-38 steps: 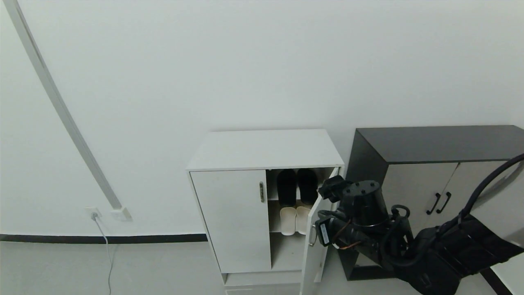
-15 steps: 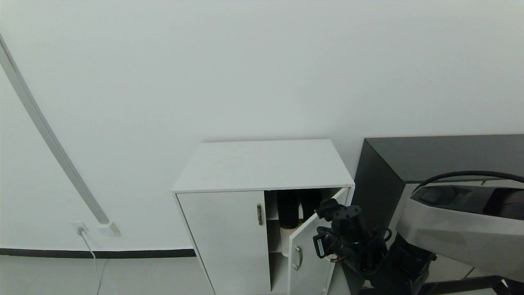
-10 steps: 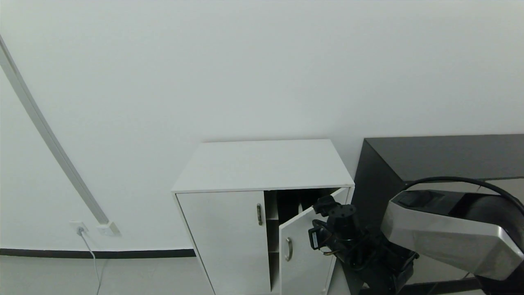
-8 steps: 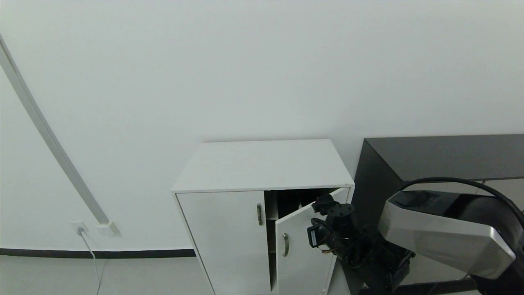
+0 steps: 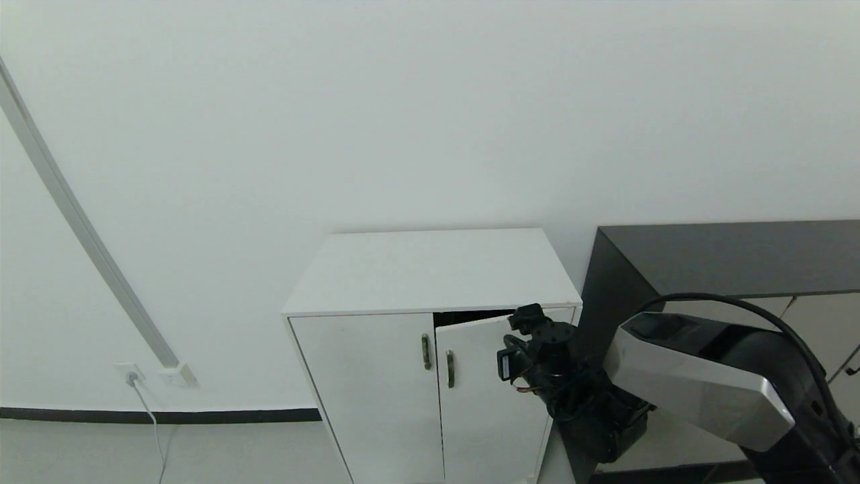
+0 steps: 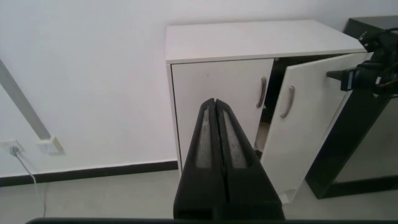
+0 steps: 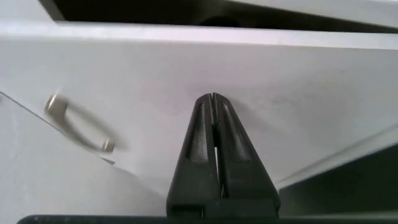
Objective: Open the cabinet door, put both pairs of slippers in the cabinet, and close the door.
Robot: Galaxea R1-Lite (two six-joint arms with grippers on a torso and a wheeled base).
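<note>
Plain white wall [image 5: 430, 101] runs behind everything, matte and bare apart from a pale flat conduit strip [image 5: 80, 222] slanting down to a socket [image 5: 127, 372], with a thin cable [image 5: 151, 417] hanging from it across a black baseboard [image 5: 201, 415] to the grey floor [image 5: 235, 450].

From my seat, the cabinet [image 5: 430, 269] is a boxy white laminate unit with a smooth flat top and square edges, standing against the wall with its right side just beside a dark cabinet [image 5: 725, 255]. Its left door [image 5: 366, 390] sits flush. The right door [image 5: 494, 396] is ajar, its handle edge swung slightly out so that a dark wedge of interior shows along its top. Each door carries a slim, curved metal handle near the centre seam: the left handle [image 5: 425, 351] and the right handle [image 5: 449, 368].

I see the right gripper [image 5: 523, 316] at the upper edge of the right door, toward its hinge side, fingers clenched together with nothing between them, tips against the smooth outer face. The left gripper [image 6: 214, 102] hangs well back from the cabinet front, its two ribbed black fingers also pressed together and empty.
</note>
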